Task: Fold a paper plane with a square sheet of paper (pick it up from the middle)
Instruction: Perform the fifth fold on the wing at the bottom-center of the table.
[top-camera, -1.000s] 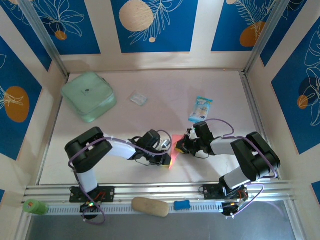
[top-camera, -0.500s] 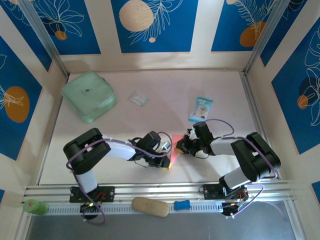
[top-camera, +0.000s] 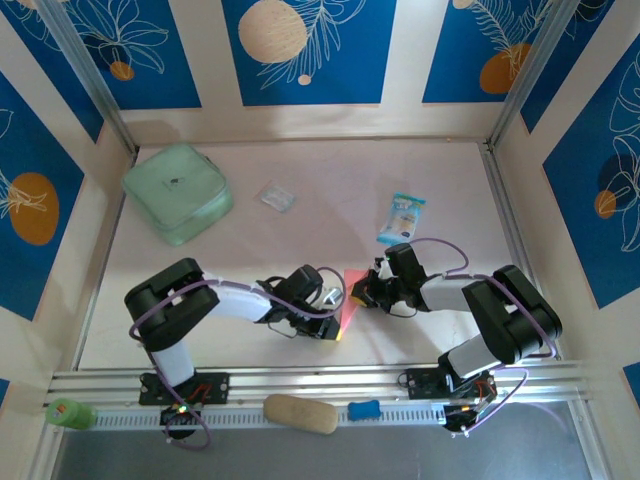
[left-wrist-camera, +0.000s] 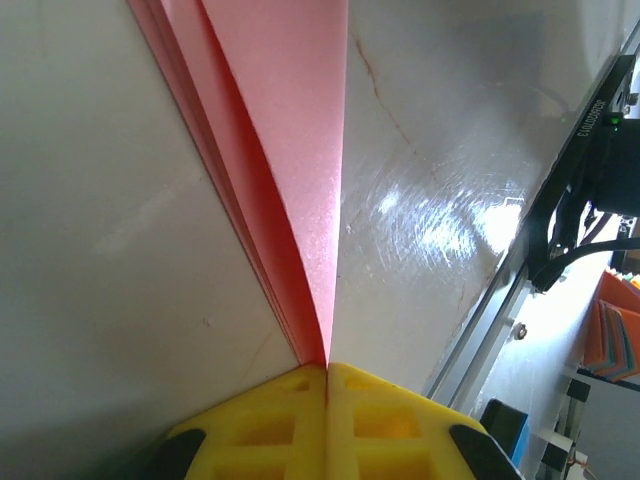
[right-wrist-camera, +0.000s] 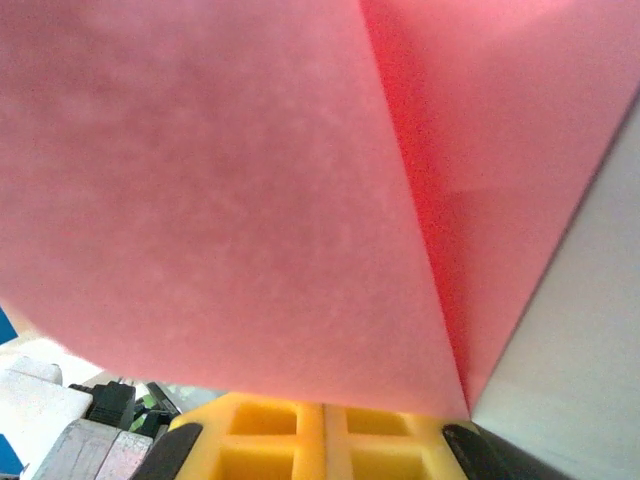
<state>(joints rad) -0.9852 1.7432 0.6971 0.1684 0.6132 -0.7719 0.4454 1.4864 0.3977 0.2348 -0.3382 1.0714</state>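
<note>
1. Judging by the stacked layers, well into the folding. Paper plane (top-camera: 346, 300) already a narrow salmon-pink wedge, several plies gathered along one crease, wings not yet spread.
2. Held between both arms near the front middle of the bench (top-camera: 320, 180), well apart from the mint-green pouch (top-camera: 178, 192), the clear wrapper (top-camera: 278, 196) and the blue-and-white snack packet (top-camera: 402, 217).
3. Left fingers (left-wrist-camera: 280, 415): pressed fully together, pinching the wedge at its narrow end, with plies fanning away from the seam.
4. Right fingers (right-wrist-camera: 275, 430): likewise closed tight, clamped on an edge of the broader end, with pink paper rising straight off them.
5. Long axis running far-to-near in the overhead view, tilted only slightly. Tip aimed at the near rail, broad end at the back wall. Seemingly up on edge rather than lying flat; cannot tell whether touching the bench.
6. Next, probably: sharpen the centre crease or turn the wings down. Calls for one pinch to serve as anchor while the other releases and re-grips further along. Gentle pull only, since thin paper between two tight pinches looks likely to tear or slip.
</note>
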